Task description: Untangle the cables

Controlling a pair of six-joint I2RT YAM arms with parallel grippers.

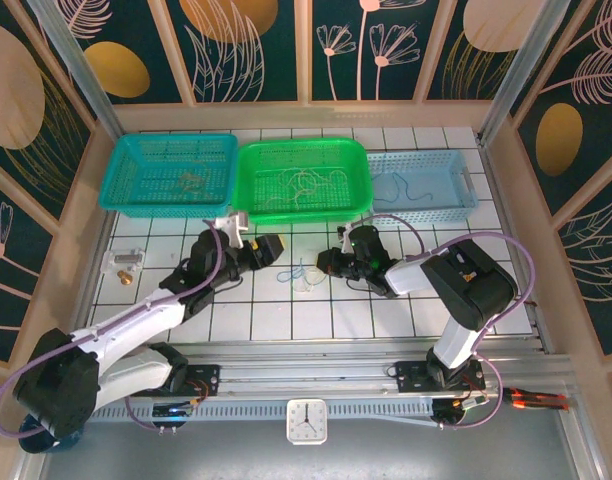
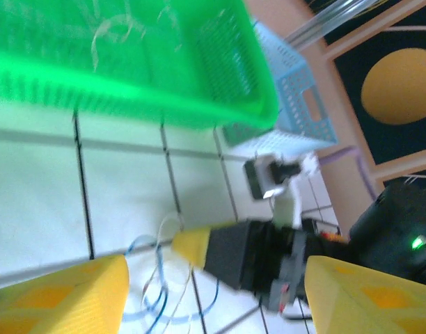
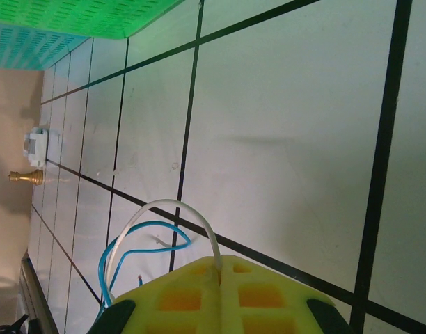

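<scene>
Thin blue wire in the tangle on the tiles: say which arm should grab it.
Left, probably. The left tool stands open close to the thin blue wire, while the right tool is shut on the thin cream-white wire.

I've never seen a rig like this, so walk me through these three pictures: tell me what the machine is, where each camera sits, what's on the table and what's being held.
The machine is two robot arms, a left arm and a right arm, bolted to the near edge of a white tiled table. One picture looks down from above and behind them. The other two come from a camera on each wrist, so the yellow fingers at the bottom belong to that arm.

At the back stand a teal basket, a green basket and a pale blue basket, with thin wires inside. Between the arms a blue cable and a white cable lie with their loops overlapping.

The right gripper is shut on the white cable, which runs into the seam between its fingers. The left gripper is open and holds nothing.
</scene>
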